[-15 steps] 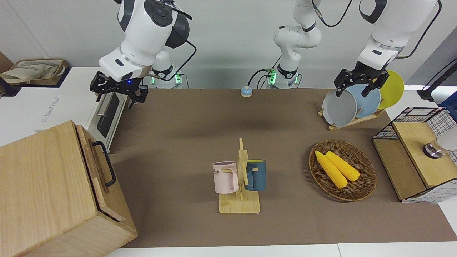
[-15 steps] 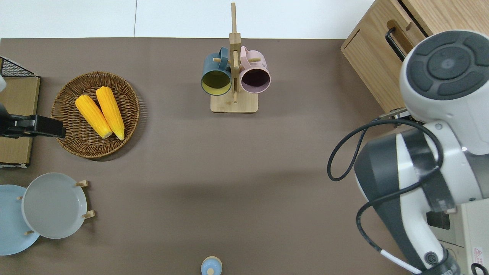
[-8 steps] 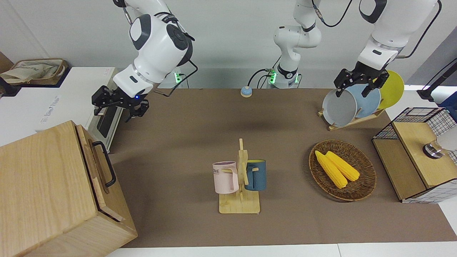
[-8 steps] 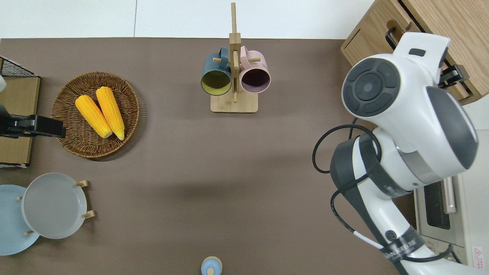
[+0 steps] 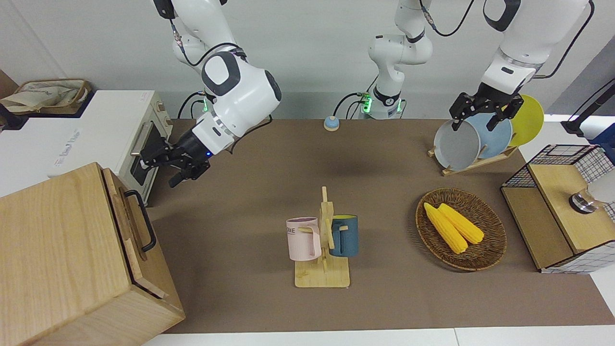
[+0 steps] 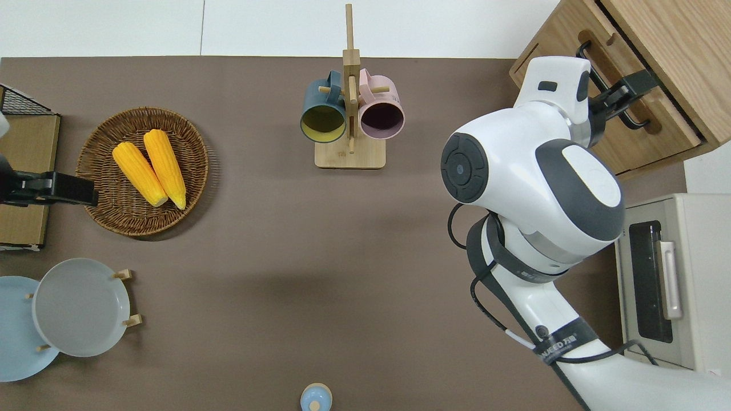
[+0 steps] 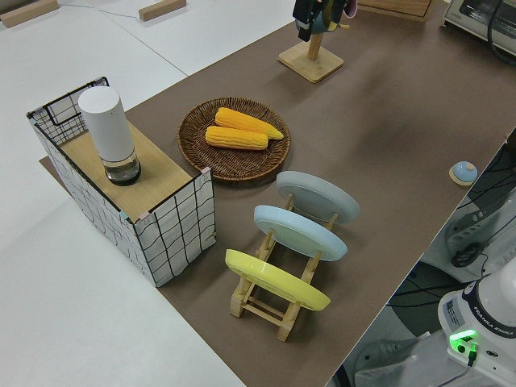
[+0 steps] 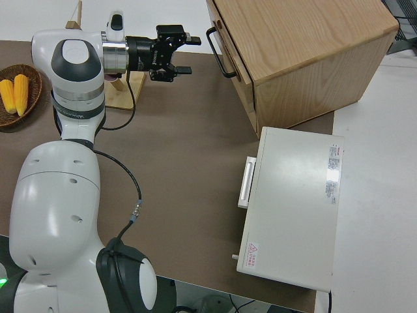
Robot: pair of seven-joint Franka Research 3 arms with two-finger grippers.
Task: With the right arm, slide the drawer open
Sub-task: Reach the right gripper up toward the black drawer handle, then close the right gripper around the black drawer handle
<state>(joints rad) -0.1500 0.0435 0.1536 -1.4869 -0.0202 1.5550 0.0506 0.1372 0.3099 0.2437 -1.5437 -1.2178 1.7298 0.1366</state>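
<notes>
The drawer (image 5: 126, 226) sits in the light-wood cabinet (image 5: 57, 259) at the right arm's end of the table, with its black bar handle (image 5: 146, 226) facing the table's middle. My right gripper (image 5: 161, 172) hangs in the air, open and empty, pointing at the cabinet. In the overhead view the right gripper (image 6: 631, 94) lies over the handle (image 6: 594, 71) of the drawer (image 6: 668, 123). The right side view shows the right gripper (image 8: 187, 55) a short gap away from the handle (image 8: 221, 51). My left arm is parked, its gripper (image 5: 475, 122) open.
A white toaster oven (image 5: 144, 154) stands beside the cabinet, nearer to the robots. A mug rack (image 5: 324, 240) with two mugs stands mid-table. Toward the left arm's end are a basket of corn (image 5: 495, 240), a plate rack (image 5: 473, 139) and a wire-grid box (image 5: 562, 206).
The right arm has swung away from the toaster oven toward the cabinet, and its gripper has dropped and turned to face the drawer handle. The left arm has not moved.
</notes>
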